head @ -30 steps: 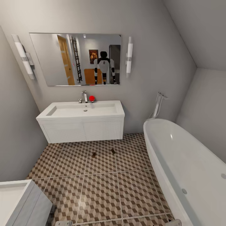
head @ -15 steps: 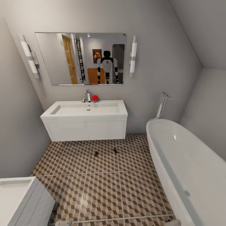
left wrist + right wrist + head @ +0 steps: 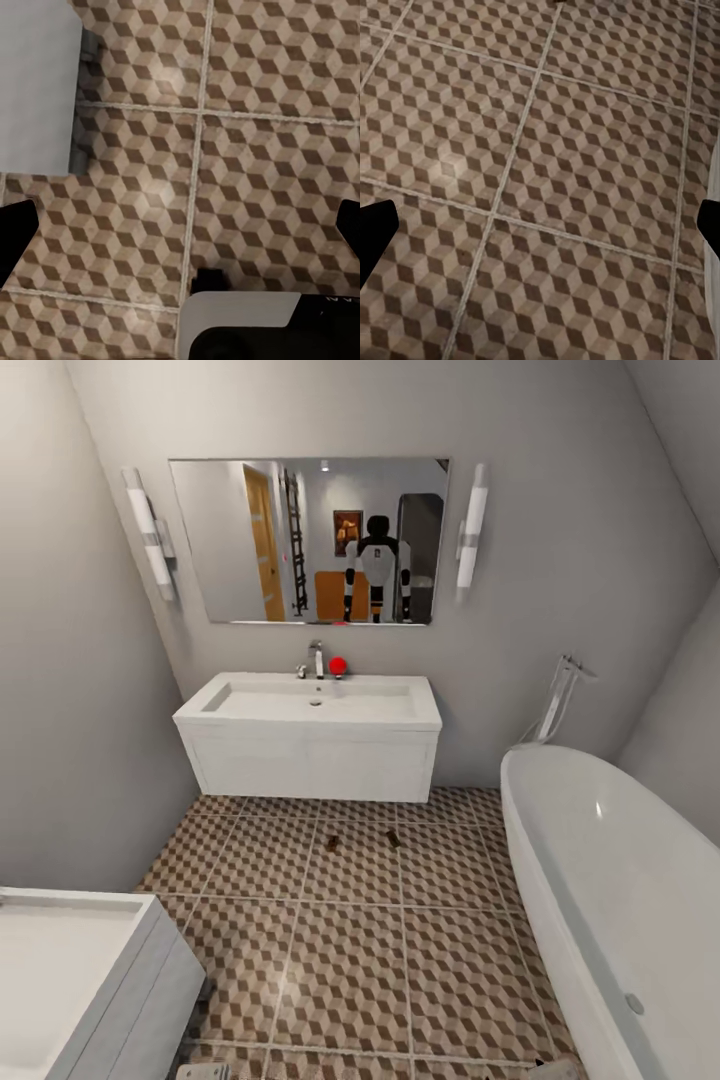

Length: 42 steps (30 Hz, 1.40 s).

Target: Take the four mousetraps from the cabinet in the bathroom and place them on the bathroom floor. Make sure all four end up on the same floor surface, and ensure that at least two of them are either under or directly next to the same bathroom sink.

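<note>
two small flat brown wooden mousetraps lie on the brown-and-beige cube-patterned bathroom floor tiles [image 3: 340, 970], one [image 3: 332, 843] just left of the other [image 3: 393, 839], both near the front of the wide white rectangular bathroom sink [image 3: 312, 703] on its white wall-hung drawer unit, apart from each other and not touching the unit. a chrome tap [image 3: 318, 659] stands at the back of the basin with a small red ball [image 3: 338, 666] beside it. above hangs a wide rectangular mirror [image 3: 310, 540] between two white tube wall lamps, the left one [image 3: 148, 541] and the right one [image 3: 470, 526]. an oval white bathtub [image 3: 610, 890] runs along the right, and a second white unit [image 3: 90, 980] sits at the lower left. the left gripper [image 3: 180, 232] and the right gripper [image 3: 540, 232] both hang over bare tile, fingers spread wide and holding nothing.
</note>
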Available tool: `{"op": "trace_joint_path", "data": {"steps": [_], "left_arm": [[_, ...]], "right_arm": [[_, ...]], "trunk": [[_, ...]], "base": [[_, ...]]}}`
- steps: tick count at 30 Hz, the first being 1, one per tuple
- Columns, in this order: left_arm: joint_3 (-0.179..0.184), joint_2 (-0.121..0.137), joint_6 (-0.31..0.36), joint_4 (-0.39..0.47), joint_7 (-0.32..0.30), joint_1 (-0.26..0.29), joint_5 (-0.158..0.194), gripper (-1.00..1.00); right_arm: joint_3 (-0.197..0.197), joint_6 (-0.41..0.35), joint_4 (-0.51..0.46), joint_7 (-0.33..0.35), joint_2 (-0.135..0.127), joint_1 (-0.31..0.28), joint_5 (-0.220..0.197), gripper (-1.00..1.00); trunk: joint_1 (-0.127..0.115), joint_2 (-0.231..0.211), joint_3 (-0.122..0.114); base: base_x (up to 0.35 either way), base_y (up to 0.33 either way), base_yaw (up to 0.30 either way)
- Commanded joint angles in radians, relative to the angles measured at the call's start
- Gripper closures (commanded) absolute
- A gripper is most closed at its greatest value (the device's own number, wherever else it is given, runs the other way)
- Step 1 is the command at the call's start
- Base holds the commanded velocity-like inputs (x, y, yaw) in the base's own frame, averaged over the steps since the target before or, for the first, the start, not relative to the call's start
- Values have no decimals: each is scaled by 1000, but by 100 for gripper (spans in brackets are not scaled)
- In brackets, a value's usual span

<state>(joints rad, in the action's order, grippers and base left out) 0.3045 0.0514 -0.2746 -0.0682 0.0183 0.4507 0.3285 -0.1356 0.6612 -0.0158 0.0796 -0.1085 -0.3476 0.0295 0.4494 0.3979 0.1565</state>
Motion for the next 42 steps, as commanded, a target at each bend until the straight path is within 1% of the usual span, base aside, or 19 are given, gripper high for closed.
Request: {"op": "trace_joint_path", "data": {"steps": [1, 42], "left_arm": [[8, -1, -6, -4, 2, 2, 4, -100], [8, -1, -6, -5, 2, 2, 4, -100]], "right_arm": [[-1, 3, 0, 1, 0, -1, 3, -100], [-1, 3, 0, 0, 0, -1, 3, -100]], "trunk": [[1, 2, 3], [1, 2, 40]], "base": [[0, 0, 237], [0, 0, 237]]}}
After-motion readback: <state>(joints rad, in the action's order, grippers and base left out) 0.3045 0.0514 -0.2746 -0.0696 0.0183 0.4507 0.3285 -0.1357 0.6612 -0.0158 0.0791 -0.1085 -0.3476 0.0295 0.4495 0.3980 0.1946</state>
